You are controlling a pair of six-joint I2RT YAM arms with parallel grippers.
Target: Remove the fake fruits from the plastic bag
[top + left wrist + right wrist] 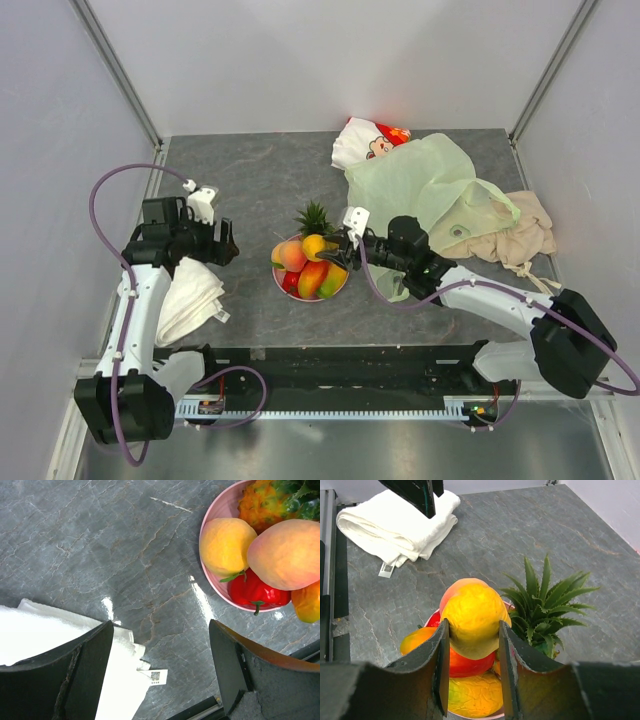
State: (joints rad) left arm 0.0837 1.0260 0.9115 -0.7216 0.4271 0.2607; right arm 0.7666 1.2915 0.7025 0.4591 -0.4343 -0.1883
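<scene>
**Item 1, tool.** The right gripper point(473, 630) was clamped on 1 yellow-orange fruit point(472, 605). Its 2 fingers pressed the fruit's narrow sides. The fruit's long axis ran top to bottom in the right wrist view, in line with the fingers.

**Item 2, place of the held fruit.** It was at the centre of the top view, directly over the pink plate point(217, 507) and above the fruits heaped there. Whether it touched the heap could not be told. By judgement, the coming move was a plain release onto the heap, which was rounded and full, so a roll-off looked possible.

**Item 3, plate contents.**
- 1 pineapple point(315, 215) with a green crown, at the plate's upper edge
- 1 peach-coloured fruit point(292, 255)
- 1 red piece point(255, 590) with a green stem
- 1 yellow-red mango point(475, 697)

The red piece was glossy and smooth.

**Item 4, plastic bag point(425, 185).** It was pale green, thin and crumpled, and lay at the upper right of the top view beyond the right wrist. It partly lay over a beige cloth point(520, 235). Whether any fruit remained inside could not be told. The right arm was the nearer one.

**Item 5, left gripper point(161, 645).** Its jaws stood wide apart and held nothing. It sat at the left of the top view, well apart from the plate and above the edge of a white towel point(190, 300).
</scene>
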